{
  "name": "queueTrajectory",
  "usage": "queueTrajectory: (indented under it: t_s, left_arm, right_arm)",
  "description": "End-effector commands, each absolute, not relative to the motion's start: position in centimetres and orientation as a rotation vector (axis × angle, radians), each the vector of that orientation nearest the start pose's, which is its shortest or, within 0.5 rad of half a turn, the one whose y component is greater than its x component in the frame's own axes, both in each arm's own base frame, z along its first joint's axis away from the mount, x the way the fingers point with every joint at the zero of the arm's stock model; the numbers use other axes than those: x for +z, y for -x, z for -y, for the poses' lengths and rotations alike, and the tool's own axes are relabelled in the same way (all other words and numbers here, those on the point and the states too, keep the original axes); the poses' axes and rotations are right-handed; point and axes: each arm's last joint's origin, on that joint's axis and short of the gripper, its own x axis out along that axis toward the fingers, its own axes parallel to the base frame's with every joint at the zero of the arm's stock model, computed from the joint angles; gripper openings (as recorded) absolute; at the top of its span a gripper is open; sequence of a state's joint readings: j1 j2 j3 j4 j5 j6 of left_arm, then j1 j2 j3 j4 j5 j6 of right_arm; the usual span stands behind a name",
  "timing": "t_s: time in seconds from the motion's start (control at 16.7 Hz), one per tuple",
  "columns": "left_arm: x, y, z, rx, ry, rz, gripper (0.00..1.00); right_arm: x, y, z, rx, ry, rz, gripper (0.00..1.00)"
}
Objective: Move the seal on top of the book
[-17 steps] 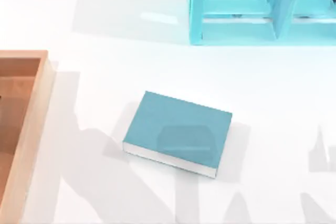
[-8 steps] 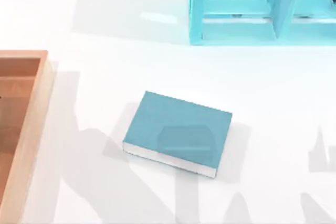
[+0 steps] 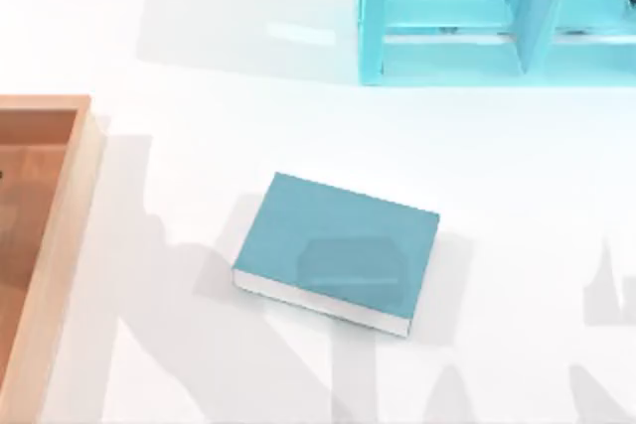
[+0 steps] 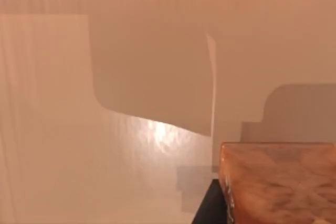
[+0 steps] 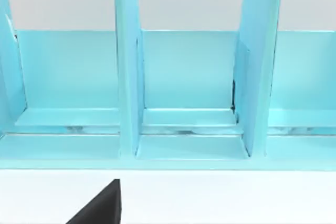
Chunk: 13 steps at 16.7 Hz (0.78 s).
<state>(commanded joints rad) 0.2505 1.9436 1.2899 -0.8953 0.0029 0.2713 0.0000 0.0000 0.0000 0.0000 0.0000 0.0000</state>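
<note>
Step in hand, as I judge it: the approach and grasp of the seal. The book's top is bare, so no transfer is done.

The small red-orange marbled stamp block, the seal (image 4: 278, 182), sits right beside the left gripper (image 4: 209, 208) in the left wrist view, over the smooth, pale wooden floor of the large orange-brown wooden tray (image 3: 62, 245). The tray is at the tabletop's left edge. I cannot tell how far the left gripper is open or whether it has hold of the seal.

The thick rectangular book with a plain teal-blue cover and white page edges (image 3: 338, 245) lies flat near the middle of the white tabletop (image 3: 199, 126), slightly skewed and well apart from the tray.

The right gripper (image 5: 102, 205) is parked facing the light turquoise shelf unit (image 3: 447, 47) at the tabletop's far right corner. I cannot tell its opening.

Next move calls for:
- a firm hold on the seal's flat sides
- a lift clear of the tray's raised wall
- a carry across to the book
- an upright set-down on the cover

Handling, as a judgement:
- The seal looks glossy, hard and possibly slippery.
- The book cover looks matte, flat and broad, so it should be an easy landing spot.
</note>
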Motion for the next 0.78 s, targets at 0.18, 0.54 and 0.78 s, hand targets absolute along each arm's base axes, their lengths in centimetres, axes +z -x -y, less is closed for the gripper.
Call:
queueTrajectory:
  t_s: [0.18, 0.54, 0.78]
  left_arm:
    - [18.2, -35.0, -6.8, 0.002, -0.011, -1.513, 0.0]
    - [25.3, -34.8, 1.1, -0.019, -0.007, -1.517, 0.0]
    - [27.8, -34.0, 4.9, -0.021, -0.015, -1.556, 0.0]
  right_arm:
    - [16.0, -10.6, 0.1, 0.0, 0.0, 0.0, 1.0]
    - [16.0, -10.6, 0.1, 0.0, 0.0, 0.0, 1.0]
    - [16.0, -10.6, 0.1, 0.0, 0.0, 0.0, 1.0]
